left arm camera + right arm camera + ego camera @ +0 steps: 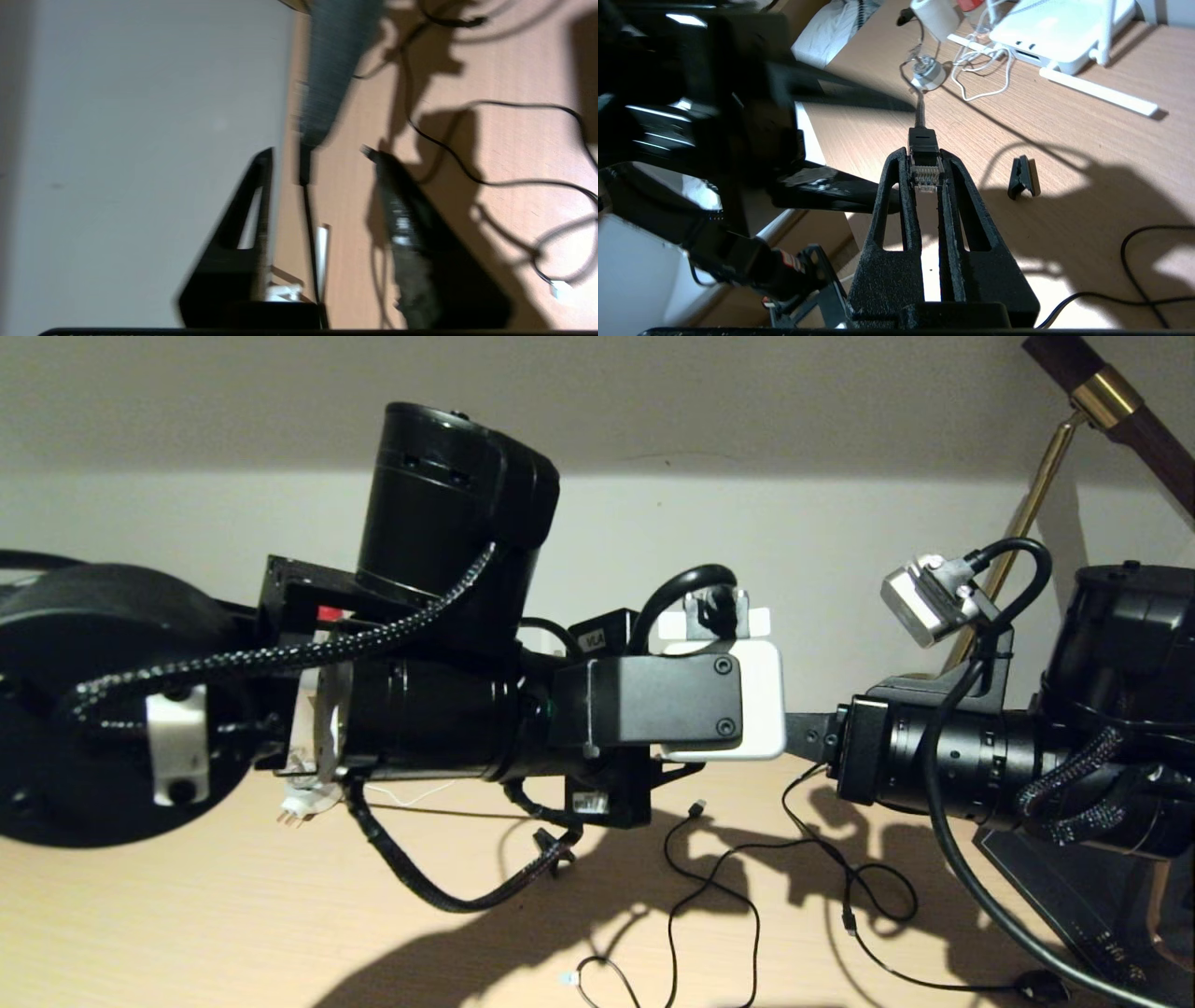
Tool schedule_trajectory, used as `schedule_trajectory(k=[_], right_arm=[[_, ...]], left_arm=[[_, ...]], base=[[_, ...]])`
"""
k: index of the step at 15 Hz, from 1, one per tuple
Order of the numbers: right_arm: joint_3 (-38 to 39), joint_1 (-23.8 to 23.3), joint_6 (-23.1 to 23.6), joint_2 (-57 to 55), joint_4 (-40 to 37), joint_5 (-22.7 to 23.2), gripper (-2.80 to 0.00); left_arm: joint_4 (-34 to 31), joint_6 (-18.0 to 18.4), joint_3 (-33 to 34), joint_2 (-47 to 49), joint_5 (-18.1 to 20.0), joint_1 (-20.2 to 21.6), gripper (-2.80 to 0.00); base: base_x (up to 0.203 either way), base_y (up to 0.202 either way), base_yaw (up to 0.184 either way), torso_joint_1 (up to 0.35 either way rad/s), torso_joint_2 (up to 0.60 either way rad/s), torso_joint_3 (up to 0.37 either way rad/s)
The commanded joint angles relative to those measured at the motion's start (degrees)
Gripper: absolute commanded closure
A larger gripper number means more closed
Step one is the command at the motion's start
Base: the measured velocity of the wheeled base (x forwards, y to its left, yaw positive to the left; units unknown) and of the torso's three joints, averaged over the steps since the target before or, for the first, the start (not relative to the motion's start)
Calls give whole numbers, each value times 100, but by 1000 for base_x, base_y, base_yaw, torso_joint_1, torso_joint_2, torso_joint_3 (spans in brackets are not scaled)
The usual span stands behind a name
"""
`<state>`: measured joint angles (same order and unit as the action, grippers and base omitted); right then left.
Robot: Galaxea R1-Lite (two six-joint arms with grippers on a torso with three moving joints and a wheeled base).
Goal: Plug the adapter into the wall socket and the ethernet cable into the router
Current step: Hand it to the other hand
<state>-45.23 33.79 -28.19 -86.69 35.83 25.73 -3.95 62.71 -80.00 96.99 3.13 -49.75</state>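
My right gripper (926,161) is shut on the ethernet cable's clear clip connector (926,177), held above the wooden table. The black cable (920,112) runs on from the fingertips. The white router (1057,32) lies further off on the table, its port edge facing this way and one antenna (1099,91) flat on the wood. My left gripper (320,156) is open just ahead of the right one. The cable (309,224) passes between its spread fingers (243,224) without touching them. The adapter is near the router and the wall socket is out of view; a thin white cord (985,79) is tangled beside the router.
The round white pronged adapter (928,77) and a white cylinder (936,14) sit near the router. A small black clip (1023,176) lies on the wood. Thin black cables (719,887) loop over the front of the table (187,915). A dark slab (1074,896) stands at the right.
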Motion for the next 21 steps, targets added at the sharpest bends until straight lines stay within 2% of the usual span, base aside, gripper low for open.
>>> schedule_trajectory(k=[1,4,7,9,10,11,13,15,18,19,21], right_arm=[[-5,-4,-281,99,11,-24,0],[-23,-20,-828,252,-37,-30,0],[-377,-30,-1875,164,-183,18,0],[-1051,-48,-2581,-5,-734,296,0],[-1372,-76,-2939,-82,-969,584,0],[-1716,-125,-3420,-190,-1145,980,0],[-2137,-166,-4076,-417,-1289,1285,0],[-2355,-180,-4674,-581,-1340,1393,0],[-2480,-488,-5507,-675,-1335,2151,0],[-2489,-589,-5701,-702,-1319,2257,0],[-2466,-696,-5742,-717,-1323,2286,0]], left_arm=[[434,29,276,-82,-8,13,-280],[732,83,583,-389,-12,169,-280],[1366,130,1094,-822,117,338,-280],[2175,175,1521,-960,436,526,-280],[2483,204,1631,-960,637,717,-280],[2760,220,1701,-905,908,991,-280],[3359,269,1828,-749,1507,1405,-280],[3727,392,1886,-637,2077,1491,-280],[4021,925,1886,-482,2506,1495,-280],[4131,1081,1890,-386,2640,1501,-280],[4253,1239,1808,-175,2858,1490,-280]], base=[[0,0,0,0,0,0],[0,0,0,0,0,0],[0,0,0,0,0,0],[0,0,0,0,0,0],[0,0,0,0,0,0],[0,0,0,0,0,0],[0,0,0,0,0,0],[0,0,0,0,0,0],[0,0,0,0,0,0],[0,0,0,0,0,0],[0,0,0,0,0,0]])
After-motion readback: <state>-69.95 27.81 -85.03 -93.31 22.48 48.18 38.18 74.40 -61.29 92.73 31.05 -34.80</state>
